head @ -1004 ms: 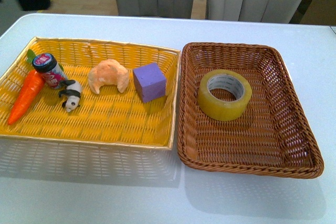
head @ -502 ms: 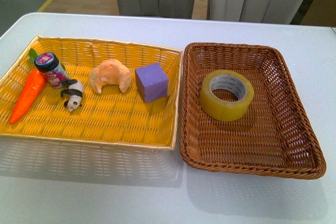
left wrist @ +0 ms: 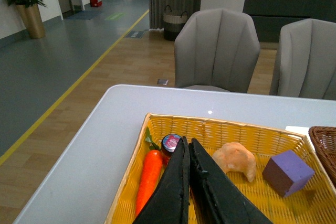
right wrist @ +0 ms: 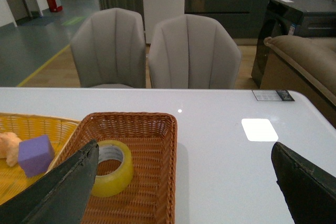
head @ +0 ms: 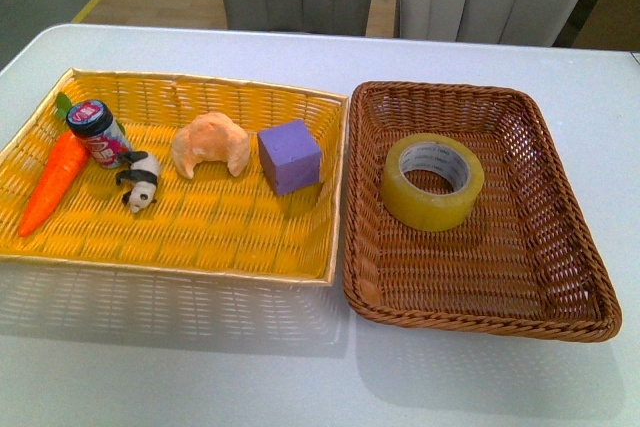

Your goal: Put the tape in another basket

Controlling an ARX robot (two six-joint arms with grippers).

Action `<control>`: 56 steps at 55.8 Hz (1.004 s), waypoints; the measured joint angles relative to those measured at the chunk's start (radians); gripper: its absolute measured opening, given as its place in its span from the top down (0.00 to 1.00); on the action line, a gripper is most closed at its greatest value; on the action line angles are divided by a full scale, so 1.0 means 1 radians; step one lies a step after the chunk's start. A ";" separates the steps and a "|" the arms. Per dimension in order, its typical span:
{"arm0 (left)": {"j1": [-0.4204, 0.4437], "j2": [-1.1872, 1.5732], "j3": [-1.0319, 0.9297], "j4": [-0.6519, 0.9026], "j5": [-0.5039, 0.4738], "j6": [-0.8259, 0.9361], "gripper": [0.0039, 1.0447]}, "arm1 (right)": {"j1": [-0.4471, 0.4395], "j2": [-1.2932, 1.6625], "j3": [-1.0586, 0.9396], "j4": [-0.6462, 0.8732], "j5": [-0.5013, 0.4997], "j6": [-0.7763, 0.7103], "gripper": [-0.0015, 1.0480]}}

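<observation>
Both grippers hang back above the table edge, neither touching anything. From its wrist camera the left gripper (left wrist: 188,148) has its black fingers pressed together, empty, over the bright yellow woven basket (head: 240,259). The right gripper (right wrist: 184,174) has its fingers spread wide apart, also empty, facing the dark brown wicker tray (head: 480,319).

The wide roll of yellowish translucent packing tape (head: 432,181) lies flat inside that brown tray, toward its left half, clear of the rim.

Judging by this, nothing has been lifted yet: the roll must be grasped, carried across and set down in the yellow basket, presumably by the opened right arm.
</observation>
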 joint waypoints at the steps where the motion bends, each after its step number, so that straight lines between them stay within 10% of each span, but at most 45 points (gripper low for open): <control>1: 0.000 -0.016 -0.002 -0.013 0.005 0.000 0.99 | 0.000 0.000 0.000 0.000 0.000 0.000 0.09; 56: 0.000 -0.528 -0.008 -0.494 0.008 0.000 0.99 | 0.000 0.000 0.000 0.000 0.000 0.000 0.09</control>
